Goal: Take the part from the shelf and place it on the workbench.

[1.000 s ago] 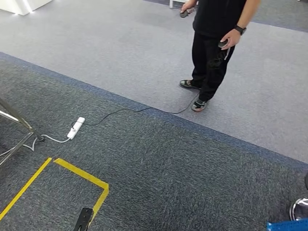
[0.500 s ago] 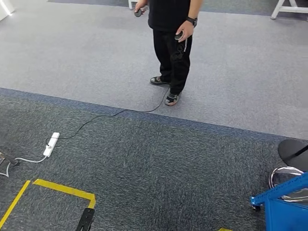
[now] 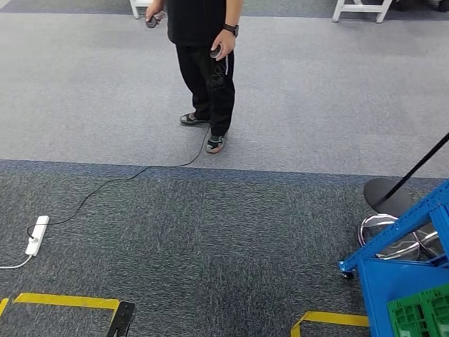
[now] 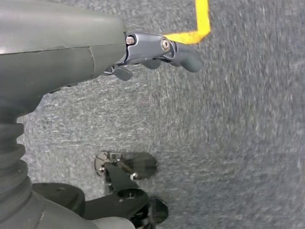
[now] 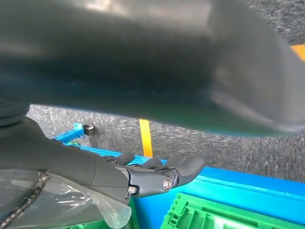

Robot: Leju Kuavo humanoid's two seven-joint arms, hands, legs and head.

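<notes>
The blue shelf (image 3: 402, 281) comes in at the lower right of the head view, with a green crate (image 3: 421, 316) inside it. No part can be made out there. In the right wrist view my right hand (image 5: 154, 174) hangs with fingers stretched out and nothing in them, just above the blue shelf frame (image 5: 251, 183) and the green crate (image 5: 216, 217). My left hand (image 4: 158, 52) hangs over the grey carpet, fingers straight and holding nothing, near a corner of yellow tape (image 4: 199, 24).
A person (image 3: 203, 63) in black stands ahead on the lighter carpet, a controller in each hand. A black cable (image 3: 132, 175) runs to a white power strip (image 3: 37, 235). Beside the shelf are a black stand base (image 3: 386, 193) and a silver coil (image 3: 397, 239). Yellow floor tape (image 3: 63, 300) marks the near floor.
The camera has swung to the right: the person and the power strip have slid left in the picture, and the blue shelf with its green crate has come into view at the lower right.
</notes>
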